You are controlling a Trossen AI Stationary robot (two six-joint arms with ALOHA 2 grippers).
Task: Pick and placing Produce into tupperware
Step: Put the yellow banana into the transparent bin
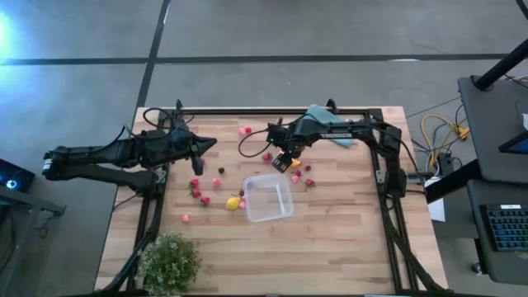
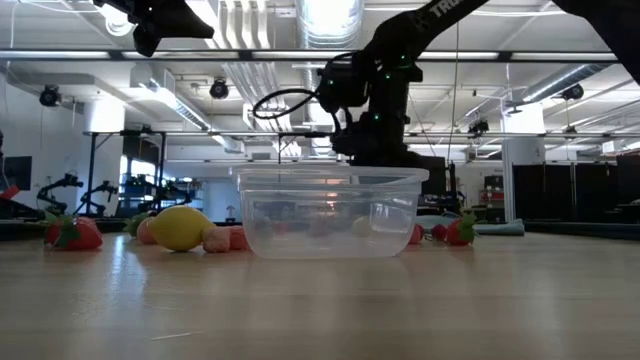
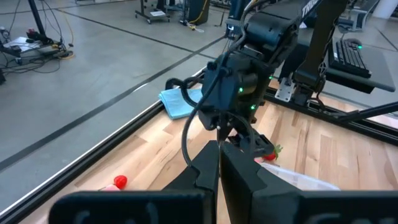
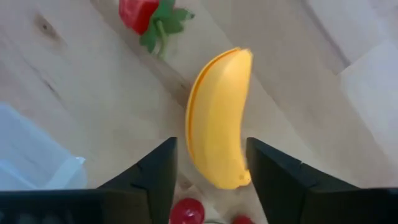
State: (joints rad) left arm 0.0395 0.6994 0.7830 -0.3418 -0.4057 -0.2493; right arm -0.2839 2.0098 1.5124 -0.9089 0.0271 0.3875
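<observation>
Standing nearest the front edge of the table (image 1: 330,247), a leafy green plant (image 1: 170,262) fills the front left corner. Farther in, the clear box (image 1: 268,197) sits near the middle of the table, nothing clearly visible inside it. Just left of it lies a yellow lemon (image 1: 233,202), with red and pink strawberries (image 1: 196,193) scattered beyond toward the left edge. Just behind the box, the right gripper (image 4: 210,163) hangs low over the wood with its fingers spread on either side of a yellow banana (image 4: 219,117); whether the fingers touch it cannot be told. More red berries (image 1: 307,181) lie just right of that spot. The left gripper (image 3: 220,167), fingers pressed together on nothing, hovers over the left part of the table, pointing toward the right arm. A teal cloth (image 1: 328,124) lies by the back edge.
</observation>
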